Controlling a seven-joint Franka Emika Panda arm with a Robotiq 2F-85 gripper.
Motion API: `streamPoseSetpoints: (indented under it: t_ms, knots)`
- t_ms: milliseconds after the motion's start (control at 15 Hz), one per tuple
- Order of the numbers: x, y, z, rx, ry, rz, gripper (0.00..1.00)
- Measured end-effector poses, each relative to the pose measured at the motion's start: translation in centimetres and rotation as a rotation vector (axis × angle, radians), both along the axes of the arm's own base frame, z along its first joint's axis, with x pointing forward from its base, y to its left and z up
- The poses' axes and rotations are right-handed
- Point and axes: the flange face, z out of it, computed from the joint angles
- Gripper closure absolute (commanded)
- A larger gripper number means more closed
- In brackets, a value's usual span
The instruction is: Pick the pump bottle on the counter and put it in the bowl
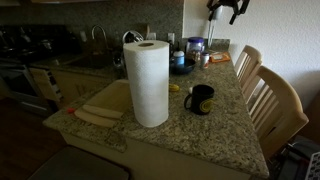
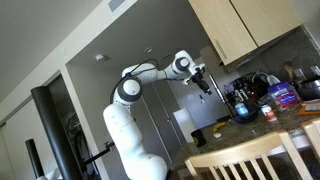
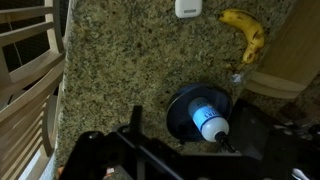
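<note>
The pump bottle [image 3: 211, 122] was seen inside the dark bowl [image 3: 176, 108] on the granite counter [image 3: 130, 60]. The fingers [image 3: 135, 120] were spread, empty, high above the bowl. If the bottle stood leaning, it could be toppled over the bowl's shallow rim.

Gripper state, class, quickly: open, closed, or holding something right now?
Gripper: jaws open, holding nothing; the pump bottle stands in the bowl below.
</note>
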Motion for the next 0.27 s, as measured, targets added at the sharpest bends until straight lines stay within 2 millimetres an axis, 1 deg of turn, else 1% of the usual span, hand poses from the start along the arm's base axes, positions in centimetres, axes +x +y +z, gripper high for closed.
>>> streamPoseSetpoints:
  t_ms: [267]
  knots:
    - [0.0,0.0,0.0,0.0,0.0,0.0,0.0]
